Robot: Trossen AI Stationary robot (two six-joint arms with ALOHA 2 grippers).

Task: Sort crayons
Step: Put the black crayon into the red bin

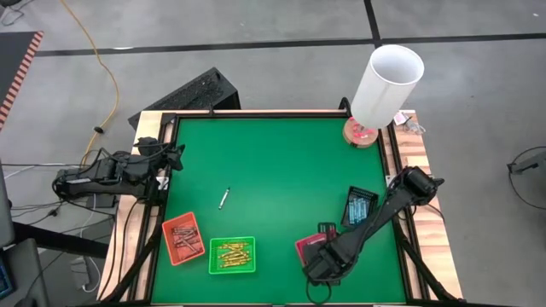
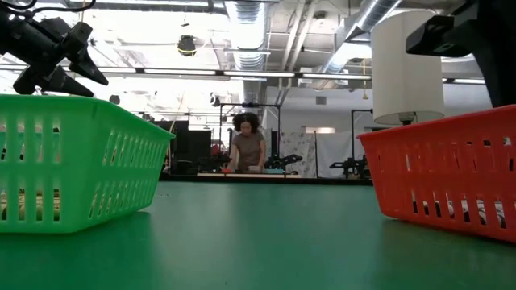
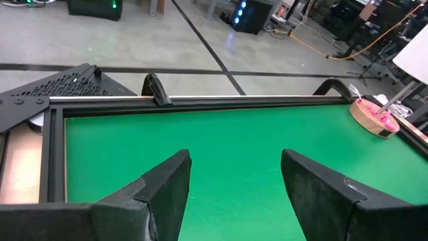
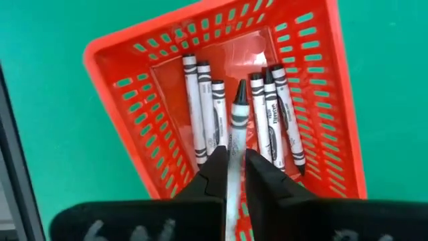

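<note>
Right end effector [image 1: 322,256] sits low in the high view, a bit right of centre, hanging right over the red tray [image 1: 305,246]. In the right wrist view its two fingers [image 4: 214,167] are pinched on a silvery grey crayon [image 4: 235,127], tip pointing into the tray. So it's clenched on that one crayon. Six more grey crayons [image 4: 200,100] already lie on the tray floor, three on each side of the held one.

Left end effector [image 1: 175,158] is parked at the left edge of the green counter [image 1: 281,170], fingers spread wide, nothing between them. Its own wrist view shows bare green past the fingers, then the counter's black edge and the room beyond, with the round wooden base at the right.

Where the rest of the crayons are in the high view:
- orange tray [image 1: 183,239], lower left, has the reddish-brown ones [image 1: 182,235]
- green tray [image 1: 232,255], just right of it, has the yellow-gold ones [image 1: 231,253]
- black tray [image 1: 360,207], right side, just above the red tray, has the light blue ones [image 1: 359,207]
- one stray crayon [image 1: 224,199] lies alone on the counter, left of centre, above the orange and green trays

A white cylinder [image 1: 388,85] on a round wooden base [image 1: 362,132] stands at the upper right corner of the counter. In the low view a person [image 2: 247,145] stands far off in the room behind.
</note>
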